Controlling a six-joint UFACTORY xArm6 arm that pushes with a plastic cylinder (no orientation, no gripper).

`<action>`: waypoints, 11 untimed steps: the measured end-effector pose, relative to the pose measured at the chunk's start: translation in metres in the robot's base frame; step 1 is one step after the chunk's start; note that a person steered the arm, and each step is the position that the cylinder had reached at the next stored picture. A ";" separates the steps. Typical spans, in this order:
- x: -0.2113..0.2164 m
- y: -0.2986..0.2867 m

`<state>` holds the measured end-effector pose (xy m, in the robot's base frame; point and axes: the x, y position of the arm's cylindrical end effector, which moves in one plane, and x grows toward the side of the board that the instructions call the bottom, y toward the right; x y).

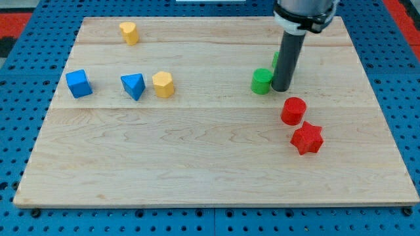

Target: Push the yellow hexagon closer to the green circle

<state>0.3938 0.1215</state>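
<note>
The yellow hexagon sits left of centre on the wooden board, just right of a blue triangle. The green circle lies right of centre, well apart from the hexagon. My tip stands on the board right beside the green circle, at its right edge. A second green block peeks out from behind the rod and is mostly hidden.
A blue cube lies at the view's left. A second yellow block is near the top left. A red circle and a red star lie below and right of my tip.
</note>
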 end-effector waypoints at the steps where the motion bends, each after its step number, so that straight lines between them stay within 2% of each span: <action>1: -0.006 0.000; 2: 0.032 -0.011; 3: 0.065 -0.081; 4: 0.067 -0.184; 5: 0.044 -0.230; 6: 0.000 -0.238; 7: -0.015 -0.238; 9: -0.016 -0.212; 10: -0.043 -0.191; 11: -0.049 -0.113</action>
